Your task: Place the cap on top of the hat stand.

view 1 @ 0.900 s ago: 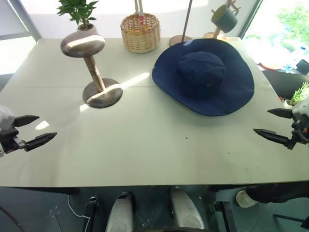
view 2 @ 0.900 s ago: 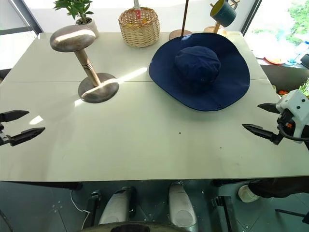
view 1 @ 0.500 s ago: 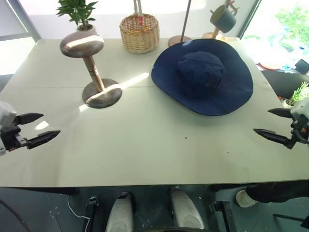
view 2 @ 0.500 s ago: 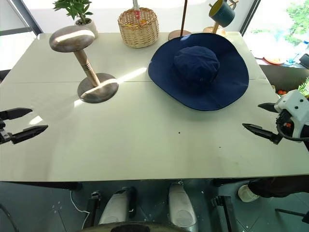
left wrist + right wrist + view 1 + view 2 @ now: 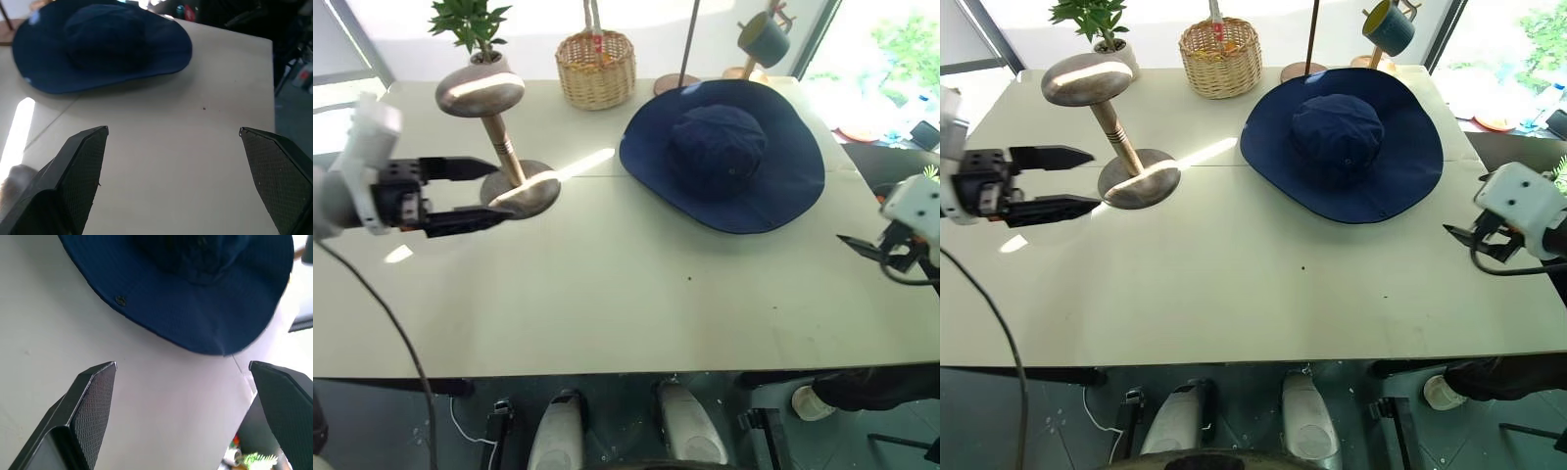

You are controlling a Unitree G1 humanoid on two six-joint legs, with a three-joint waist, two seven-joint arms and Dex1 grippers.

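Your pale table (image 5: 636, 313) sits by bright windows: one cap (image 5: 722, 152), one stand (image 5: 499, 147) (both grippers (image 5: 475, 194) (image 5: 183, 377) gape, empty).

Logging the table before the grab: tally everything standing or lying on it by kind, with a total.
Hats: 1, the navy cap
Hat stands: 1, the wooden hat stand
Baskets: 1, wicker basket
Potted plants: 1, potted plant
Poles on a round base: 1, pole
Mug racks: 1, mug rack, holding a dark mug
Mugs: 1
Total: 7
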